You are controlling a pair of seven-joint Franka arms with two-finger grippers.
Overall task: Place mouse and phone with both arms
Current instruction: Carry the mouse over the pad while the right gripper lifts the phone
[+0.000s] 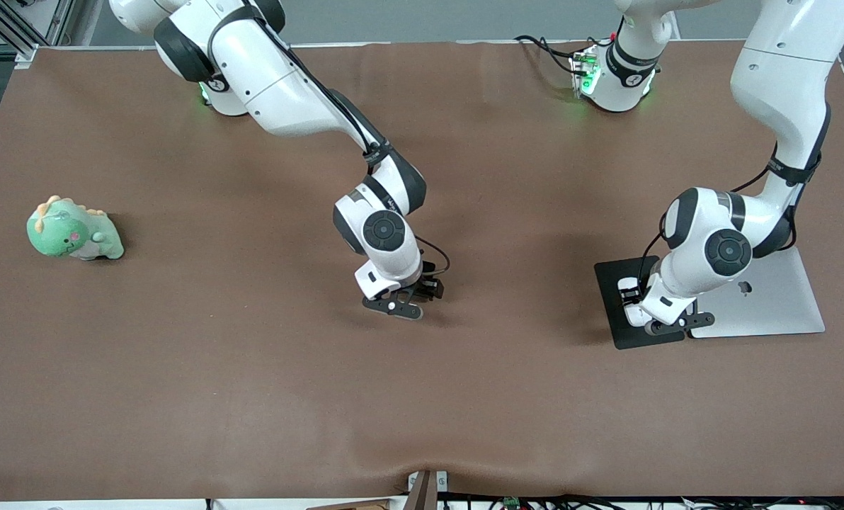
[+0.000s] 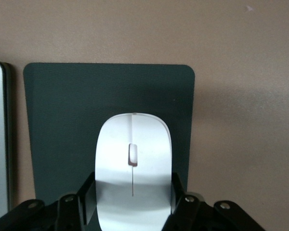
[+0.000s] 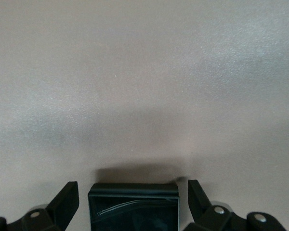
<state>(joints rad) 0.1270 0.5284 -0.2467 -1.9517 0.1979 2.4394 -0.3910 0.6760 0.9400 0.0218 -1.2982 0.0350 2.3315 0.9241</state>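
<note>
Altogether: one mouse [image 2: 133, 168], one phone [image 3: 133, 207], one closed laptop, one black mat, one plush dinosaur, two arms.

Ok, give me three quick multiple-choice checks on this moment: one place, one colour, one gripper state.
1. What is the mouse over?
A. the closed laptop
B. the black mat
C. the plush toy

2. What colour is the plush dinosaur?
A. green
B. red
C. blue

3. How does the right gripper stand?
A. shut on the phone
B. shut on nothing
C. open, fingers apart from the phone

Answers: 1 B, the left wrist view shows the black mat under the mouse in the left gripper. 2 A, its body is green. 3 C, gaps show between each finger and the phone.
</note>
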